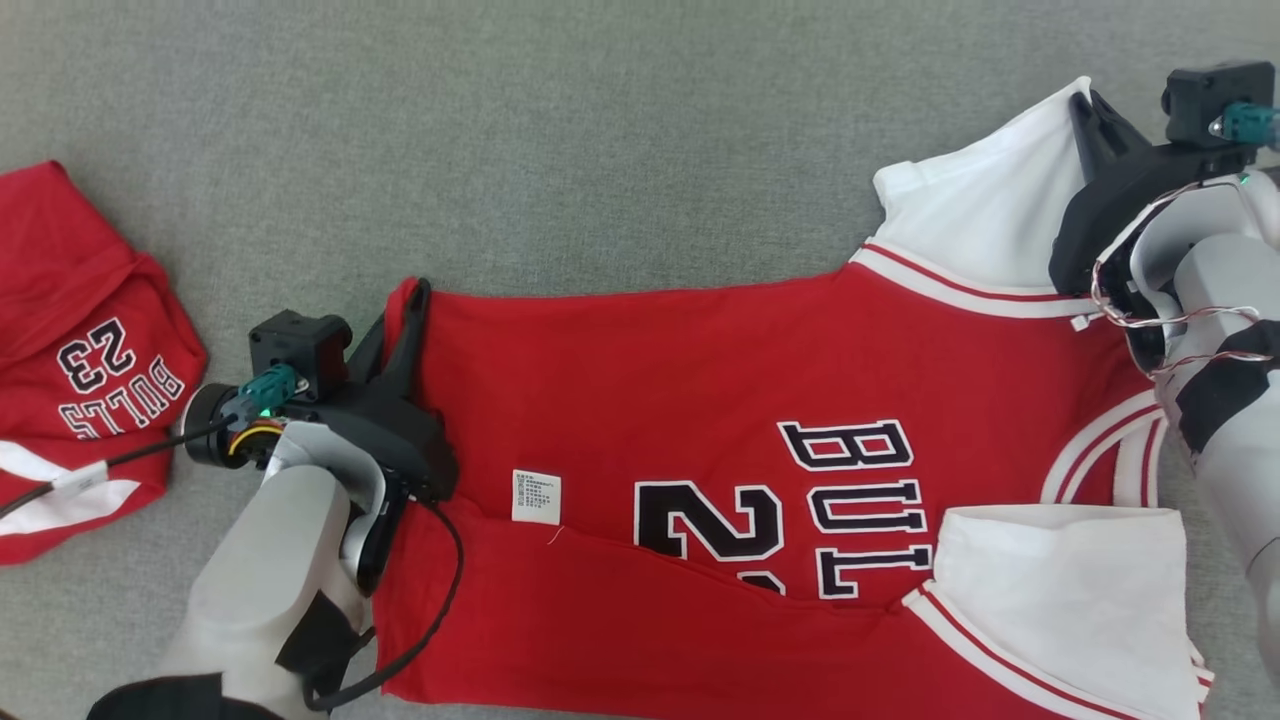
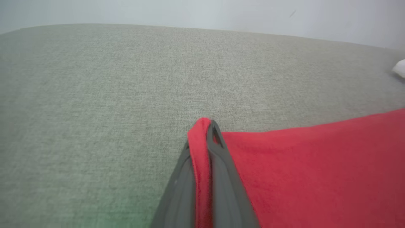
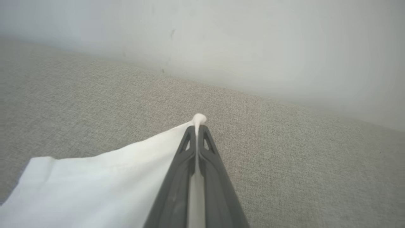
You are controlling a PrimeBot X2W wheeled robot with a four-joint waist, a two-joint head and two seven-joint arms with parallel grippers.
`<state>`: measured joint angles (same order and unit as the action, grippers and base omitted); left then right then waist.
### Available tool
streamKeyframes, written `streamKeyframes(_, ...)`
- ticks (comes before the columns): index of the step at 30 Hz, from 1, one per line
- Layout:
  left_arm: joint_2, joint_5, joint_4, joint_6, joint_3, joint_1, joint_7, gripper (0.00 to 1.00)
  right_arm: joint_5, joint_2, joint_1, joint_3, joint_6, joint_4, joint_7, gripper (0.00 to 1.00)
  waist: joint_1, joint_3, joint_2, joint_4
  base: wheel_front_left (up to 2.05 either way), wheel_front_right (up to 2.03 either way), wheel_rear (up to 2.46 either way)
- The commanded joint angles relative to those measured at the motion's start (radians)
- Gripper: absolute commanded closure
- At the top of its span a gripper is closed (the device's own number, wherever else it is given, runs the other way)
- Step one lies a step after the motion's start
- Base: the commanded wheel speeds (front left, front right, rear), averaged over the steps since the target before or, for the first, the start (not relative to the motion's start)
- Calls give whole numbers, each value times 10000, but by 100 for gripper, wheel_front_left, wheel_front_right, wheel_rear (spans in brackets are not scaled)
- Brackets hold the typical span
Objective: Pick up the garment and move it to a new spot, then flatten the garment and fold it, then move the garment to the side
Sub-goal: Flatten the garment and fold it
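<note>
Grey cloth bench [image 1: 640, 120], red jersey [image 1: 700, 380] spread across the middle. Left pincer [image 2: 206, 124] clamps its far hem corner [image 2: 198, 136], right pincer [image 3: 197, 127] its white sleeve [image 1: 980, 220]; folding, I reckon, so next both draw that edge nearward

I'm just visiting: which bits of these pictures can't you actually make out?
Head view: the number on the red Bulls jersey; its own folded-over lower part covers the second digit.
Head view: the print on the white care label, too small to read.
Head view: the second jersey at the left, crumpled and cut off by the edge.
</note>
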<state>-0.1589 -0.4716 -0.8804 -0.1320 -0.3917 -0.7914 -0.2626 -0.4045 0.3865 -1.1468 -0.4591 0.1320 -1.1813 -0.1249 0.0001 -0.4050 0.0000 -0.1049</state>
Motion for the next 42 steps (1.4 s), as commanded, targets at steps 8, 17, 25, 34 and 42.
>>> streamKeyframes(8, -182, 733, 880, 43, 788, 935, -29, 100, -190, -262, 565, -28, -28, -105, -1020, 100, -1, 912, 0, 534, 0, 0, 0)
streamKeyframes(17, -95, 1497, 1867, 34, 1421, 2613, -29, 100, -843, -309, 2145, -145, -28, 953, -1391, 100, -1, 2155, 0, 872, 0, 0, 0)
streamKeyframes(25, -55, 1750, 2411, 27, 1861, 3966, -30, 100, -1349, -119, 4383, 624, -28, 3147, -1404, 100, -1, 3031, 0, 1246, 0, 0, 0)
streamKeyframes(34, -75, 1812, 2566, 25, 2314, 5034, -30, 100, -1520, -483, 6642, 1301, -29, 4748, -1405, 100, -1, 3565, 0, 1635, 0, 0, 0)
streamKeyframes(42, -66, 2008, 2811, 24, 2726, 5933, -30, 100, -1565, -1048, 8469, 1881, -29, 5951, -1407, 100, -1, 3842, 0, 1957, 0, 0, 0)
